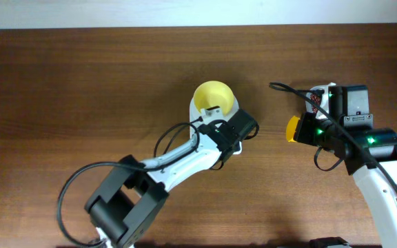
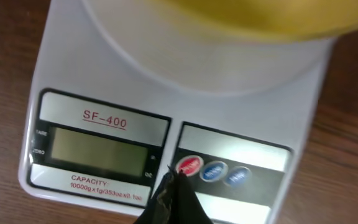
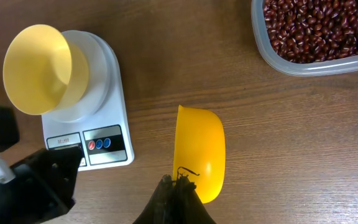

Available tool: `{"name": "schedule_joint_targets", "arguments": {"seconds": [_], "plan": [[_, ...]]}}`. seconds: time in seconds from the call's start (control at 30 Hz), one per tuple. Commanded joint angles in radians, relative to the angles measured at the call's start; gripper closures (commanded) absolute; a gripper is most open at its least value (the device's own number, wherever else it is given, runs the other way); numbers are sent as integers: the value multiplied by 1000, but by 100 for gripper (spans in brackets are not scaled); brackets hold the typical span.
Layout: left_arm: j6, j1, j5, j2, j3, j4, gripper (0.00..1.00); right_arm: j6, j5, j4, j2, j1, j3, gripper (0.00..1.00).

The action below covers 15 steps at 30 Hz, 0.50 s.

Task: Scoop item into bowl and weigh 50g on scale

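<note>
The pale-yellow bowl (image 1: 214,98) stands on the white scale (image 2: 166,93), and both show in the right wrist view, the bowl (image 3: 39,68) above the scale (image 3: 107,93). The scale's LCD (image 2: 98,149) is blank. My left gripper (image 2: 173,179) is shut, its tip right at the red button (image 2: 189,165). In the overhead view the left gripper (image 1: 234,132) covers the scale's front. My right gripper (image 3: 178,182) is shut on the bright-yellow scoop (image 3: 199,149), which is empty and held over the table. The red-brown beans (image 3: 319,28) fill a clear container at the upper right.
Two blue buttons (image 2: 225,174) sit beside the red one. The clear container's rim (image 3: 291,67) is close to the scoop's far side. In the overhead view the right arm (image 1: 364,141) hides most of the container. Bare wooden table (image 1: 81,89) lies to the left.
</note>
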Motion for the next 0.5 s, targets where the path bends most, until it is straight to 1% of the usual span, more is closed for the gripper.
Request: {"name": "schedule_joint_targets", "arguments": {"seconds": [0.0,0.3,0.47], "plan": [[-40,-5,-31,23,-5,1,100,-10,19,3,1,5,19,96],[-39,-5,-30,29,-5,37,100,-11,19,3,1,5,19,96],[-39,-7,-26,67,-5,61,100,-10,19,6,1,5,19,96]]}}
